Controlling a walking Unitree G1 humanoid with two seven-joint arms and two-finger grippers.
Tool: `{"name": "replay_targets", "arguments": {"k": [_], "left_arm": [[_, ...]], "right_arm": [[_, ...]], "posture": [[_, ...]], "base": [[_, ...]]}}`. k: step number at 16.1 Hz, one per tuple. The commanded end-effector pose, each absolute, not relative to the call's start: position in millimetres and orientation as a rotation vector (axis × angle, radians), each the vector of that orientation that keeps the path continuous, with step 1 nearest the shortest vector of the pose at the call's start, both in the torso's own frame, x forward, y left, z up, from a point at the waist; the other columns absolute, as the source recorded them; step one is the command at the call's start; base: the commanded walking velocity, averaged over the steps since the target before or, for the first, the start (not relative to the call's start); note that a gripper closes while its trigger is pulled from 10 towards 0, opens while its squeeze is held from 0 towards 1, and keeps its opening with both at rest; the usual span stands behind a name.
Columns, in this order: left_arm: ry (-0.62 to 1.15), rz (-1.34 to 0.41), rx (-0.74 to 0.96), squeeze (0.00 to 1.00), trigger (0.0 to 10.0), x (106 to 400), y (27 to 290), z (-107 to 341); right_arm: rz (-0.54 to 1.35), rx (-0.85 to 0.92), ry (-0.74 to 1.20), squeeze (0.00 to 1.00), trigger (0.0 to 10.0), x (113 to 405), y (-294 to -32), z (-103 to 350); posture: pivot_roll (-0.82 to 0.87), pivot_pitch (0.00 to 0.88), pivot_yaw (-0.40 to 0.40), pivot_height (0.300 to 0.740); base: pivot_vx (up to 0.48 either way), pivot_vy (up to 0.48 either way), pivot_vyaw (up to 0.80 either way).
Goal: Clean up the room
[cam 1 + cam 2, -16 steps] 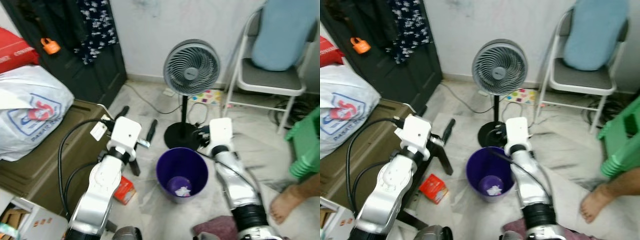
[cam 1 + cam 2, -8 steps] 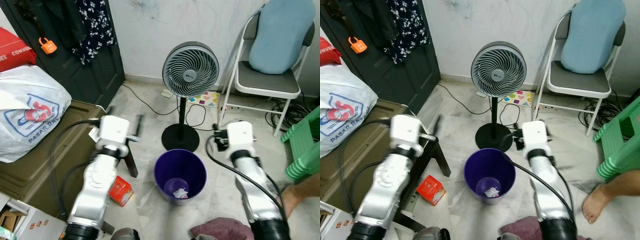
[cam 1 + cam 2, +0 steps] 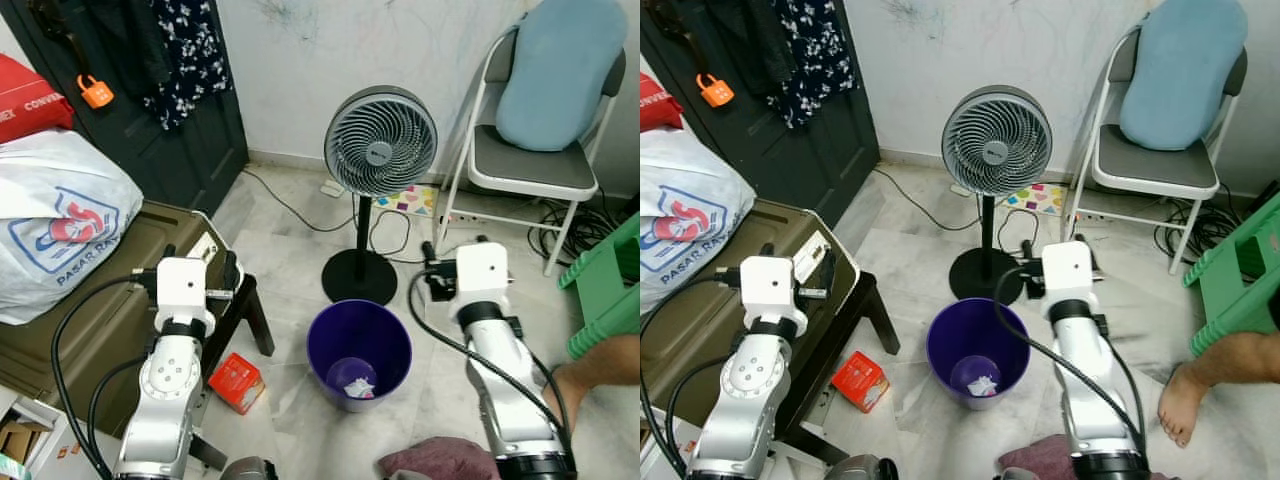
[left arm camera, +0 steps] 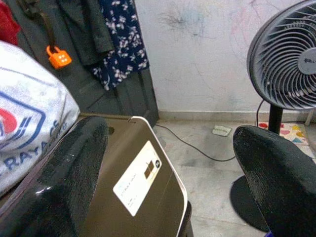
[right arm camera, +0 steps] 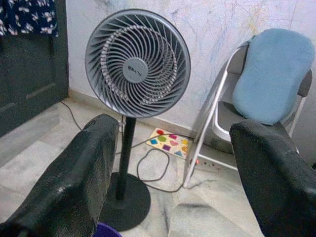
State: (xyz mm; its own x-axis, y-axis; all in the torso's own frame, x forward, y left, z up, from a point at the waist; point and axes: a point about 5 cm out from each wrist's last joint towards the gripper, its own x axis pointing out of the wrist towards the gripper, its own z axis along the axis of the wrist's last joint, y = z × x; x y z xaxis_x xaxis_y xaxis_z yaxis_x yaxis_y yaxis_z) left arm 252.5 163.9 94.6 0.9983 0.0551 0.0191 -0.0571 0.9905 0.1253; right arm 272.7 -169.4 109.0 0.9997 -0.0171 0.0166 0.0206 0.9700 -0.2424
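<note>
Your two arms are raised in front of you over a marble floor. A purple bin (image 3: 360,347) stands between them, with a little crumpled paper at its bottom. Your left gripper (image 4: 168,168) is spread wide and empty, facing an olive trunk (image 3: 90,300) and a dark door. Your right gripper (image 5: 173,173) is likewise spread and empty, pointing toward a grey pedestal fan (image 3: 381,140) and a folding chair (image 3: 530,165) beyond. The nearest litter is a small red box (image 3: 238,380) on the floor just left of the bin, below your left arm; a maroon cloth (image 3: 440,462) lies near your right foot. To collect the box well, bend down, lower the left gripper straight over it, and avoid the black stool leg (image 3: 258,318) beside it.
</note>
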Motion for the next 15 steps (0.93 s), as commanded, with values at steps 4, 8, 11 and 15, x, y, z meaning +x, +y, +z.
{"name": "replay_targets", "arguments": {"k": [4, 8, 11, 15], "left_arm": [[-0.047, 0.035, 0.115, 0.0, 10.0, 258.3, 156.1, 103.3], [-0.043, 0.046, 0.141, 0.0, 10.0, 251.7, 157.8, 100.4], [-0.042, 0.037, 0.129, 0.0, 10.0, 254.0, 154.7, 100.8], [-0.058, 0.041, 0.125, 0.0, 10.0, 257.8, 153.2, 105.1]], "right_arm": [[0.021, -0.32, -0.069, 0.0, 10.0, 279.1, -157.8, 122.7], [0.042, -0.306, -0.06, 0.0, 10.0, 279.3, -155.0, 124.9], [0.046, -0.324, -0.064, 0.0, 10.0, 280.2, -154.6, 126.3], [0.066, -0.307, -0.071, 0.0, 10.0, 282.1, -151.1, 128.9]], "posture": [[-0.11, 0.0, 0.049, 0.74], [-0.11, 0.0, 0.042, 0.74], [-0.12, 0.0, 0.043, 0.74], [-0.12, 0.0, 0.039, 0.74]], "base": [[0.0, 0.0, 0.4], [0.0, 0.0, 0.8], [0.0, 0.0, 0.8], [0.0, 0.0, 0.8]]}}
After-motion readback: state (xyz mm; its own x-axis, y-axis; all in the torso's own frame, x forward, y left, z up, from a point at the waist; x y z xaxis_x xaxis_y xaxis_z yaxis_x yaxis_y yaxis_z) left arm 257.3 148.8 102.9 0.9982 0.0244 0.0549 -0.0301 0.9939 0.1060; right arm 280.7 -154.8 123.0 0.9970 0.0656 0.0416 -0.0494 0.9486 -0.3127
